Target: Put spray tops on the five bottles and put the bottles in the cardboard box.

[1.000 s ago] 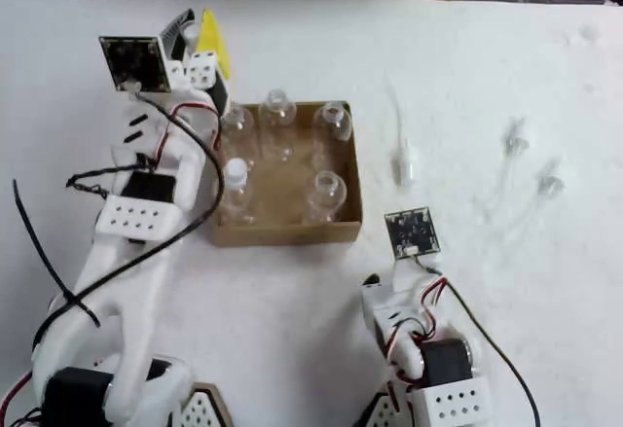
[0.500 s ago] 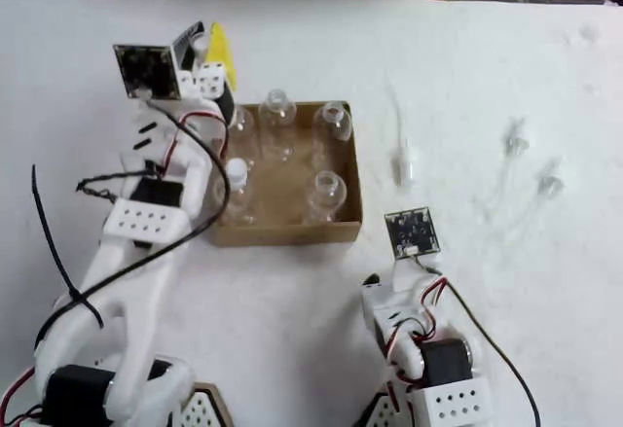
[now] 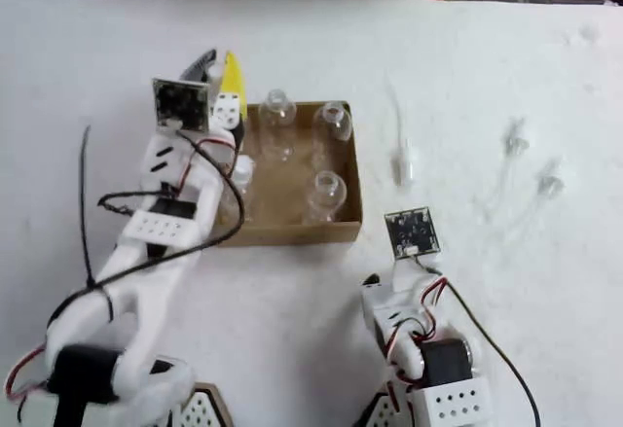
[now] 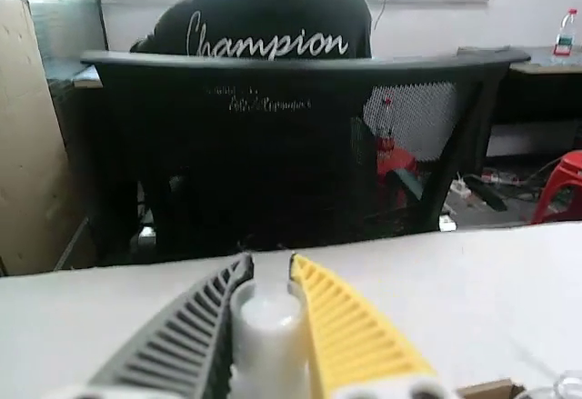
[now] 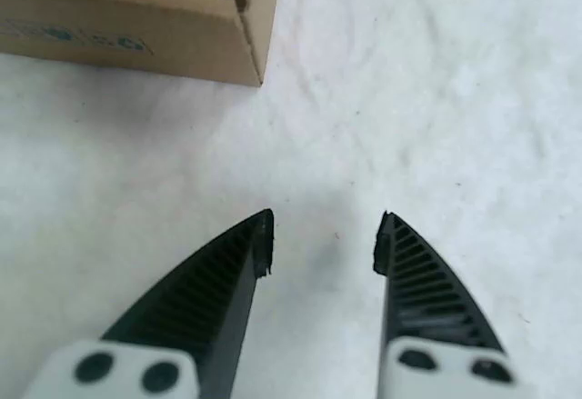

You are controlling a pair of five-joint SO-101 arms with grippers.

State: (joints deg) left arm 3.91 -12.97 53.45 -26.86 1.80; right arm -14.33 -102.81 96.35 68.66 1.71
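**Left fingers grip a spray top at the box's far corner**

Your left fingers [image 4: 341, 331], one black and one yellow, are clamped on a white spray top [image 4: 266, 322] held between them. In the high view they hang above the far corner of the cardboard box [image 3: 336, 231], on your left arm's side. Inside the box, on the near side and to the right of those fingers, bottles [image 3: 278, 116] stand upright. The capped bottle [image 3: 239, 167] nearest your left arm carries a white top, and three others show bare necks.

Your right fingers [image 5: 214, 304] are spread apart with nothing between them, over bare counter [image 5: 436, 99]. A corner of the box sits just ahead of their tips. Out past the box on the right fingers' side, three loose spray tops [image 3: 402, 162] lie on the white counter. One is near the box wall and the other two are well apart from it.
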